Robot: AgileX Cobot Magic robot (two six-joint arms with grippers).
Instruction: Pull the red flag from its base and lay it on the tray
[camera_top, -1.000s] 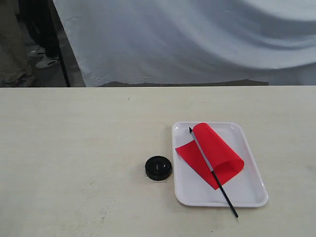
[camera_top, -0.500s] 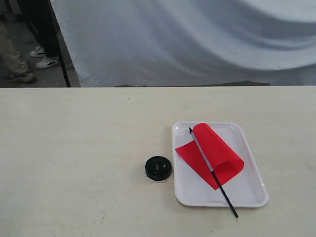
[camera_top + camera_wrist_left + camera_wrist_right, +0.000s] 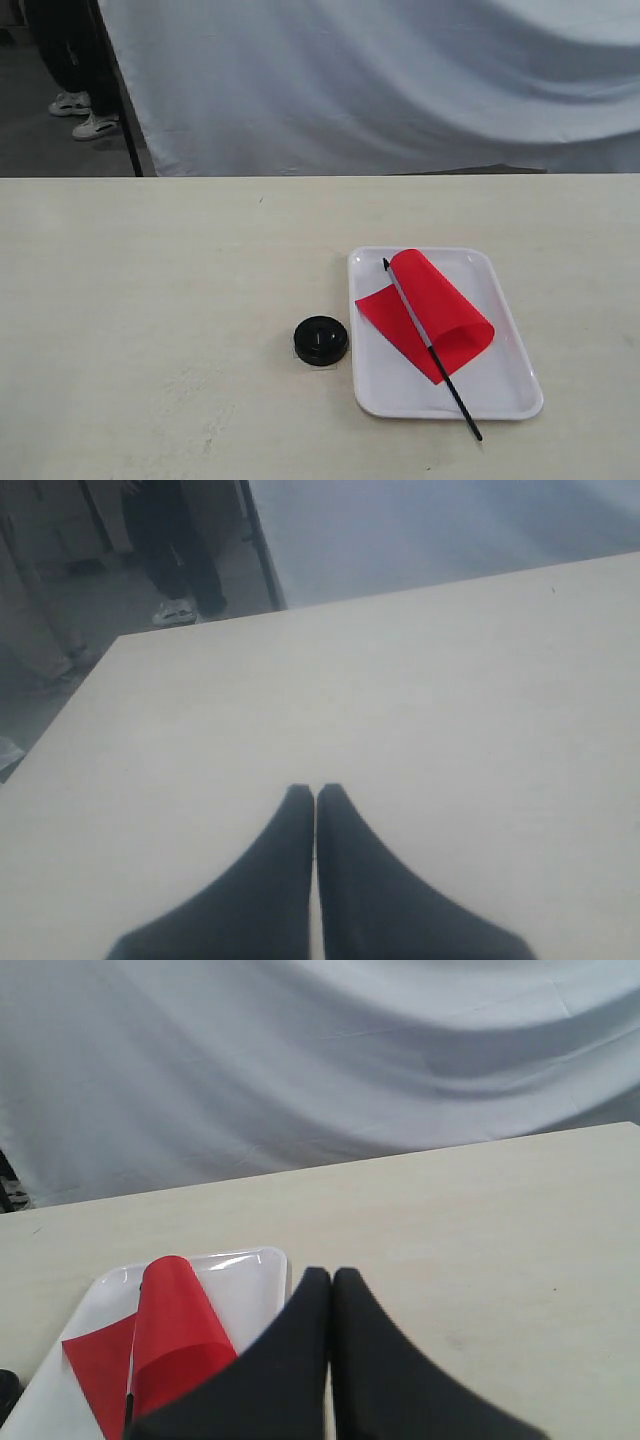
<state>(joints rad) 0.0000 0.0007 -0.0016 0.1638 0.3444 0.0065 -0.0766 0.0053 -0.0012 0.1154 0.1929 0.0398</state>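
Now flag [image 3: 450, 305] lies on tray [image 3: 505, 375], off base [image 3: 321, 340]. Base sits alone on counter [image 3: 150, 300], just beside tray, no flag in it. Job looks done.

Left pincer [image 3: 315, 790] pressed together, nothing in it, over bare counter. Right pincer [image 3: 331, 1275] pressed together too, nothing in it, near tray.

Worry: pole end [image 3: 470, 425] sticks out past tray rim. Low swing of right arm could bump it and flip flag off tray. Cloth light, curled up; small nudge could slide it. Base could get knocked too.

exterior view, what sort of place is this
Probably a robot test bench in a lab: a plain pale table, a white cloth backdrop hung behind it, and a bystander's shoes beside it.
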